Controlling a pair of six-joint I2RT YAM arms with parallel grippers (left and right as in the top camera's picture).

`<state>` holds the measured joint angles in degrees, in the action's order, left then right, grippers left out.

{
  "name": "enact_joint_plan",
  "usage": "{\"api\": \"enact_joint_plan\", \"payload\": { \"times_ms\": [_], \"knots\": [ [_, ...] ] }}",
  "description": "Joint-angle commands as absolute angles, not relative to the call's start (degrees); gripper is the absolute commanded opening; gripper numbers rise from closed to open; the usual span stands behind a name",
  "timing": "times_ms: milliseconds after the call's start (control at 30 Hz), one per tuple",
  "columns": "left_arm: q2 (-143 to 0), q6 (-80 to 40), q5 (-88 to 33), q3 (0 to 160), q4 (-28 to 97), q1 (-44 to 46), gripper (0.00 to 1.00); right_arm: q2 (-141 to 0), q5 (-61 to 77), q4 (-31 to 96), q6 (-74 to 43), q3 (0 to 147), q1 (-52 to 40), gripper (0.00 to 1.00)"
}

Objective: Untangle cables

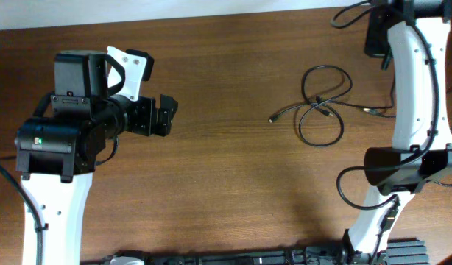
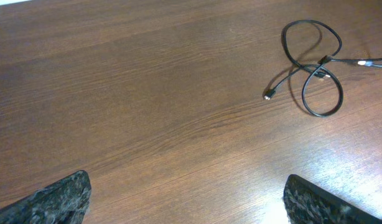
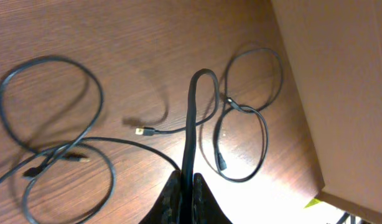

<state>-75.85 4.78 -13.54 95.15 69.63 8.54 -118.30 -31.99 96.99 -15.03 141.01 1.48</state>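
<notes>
One of the cables (image 3: 191,124) rises straight out of the right claw (image 3: 188,182), pinched tight between its pressed-together fingers and arching over just ahead of them! More black loops sprawl flat on the brown tabletop (image 2: 116,93) to either side of that claw, a big loose figure-eight on one side and a smaller double loop on the other. Across the way the left claw (image 1: 167,115) hovers spread wide, gripping nothing, with the loops well apart from it, out ahead.
</notes>
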Motion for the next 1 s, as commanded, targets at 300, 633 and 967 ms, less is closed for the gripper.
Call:
{"api": "enact_joint_plan", "payload": {
  "times_ms": [300, 633, 967],
  "knots": [
    [-75.6, 5.5, -14.2, 95.5, 69.6, 8.3, 0.99, -117.7, -43.4, 97.3, -13.9, 140.9, 9.1, 0.04],
    [-75.6, 5.5, -14.2, 95.5, 69.6, 8.3, 0.99, -116.4, -43.4, 97.3, -15.5, 141.1, 13.6, 0.04],
    [-75.6, 5.5, -14.2, 95.5, 69.6, 8.3, 0.99, -107.8, -39.6, 95.5, -17.0, 144.5, 13.5, 0.04]
  ]
}}
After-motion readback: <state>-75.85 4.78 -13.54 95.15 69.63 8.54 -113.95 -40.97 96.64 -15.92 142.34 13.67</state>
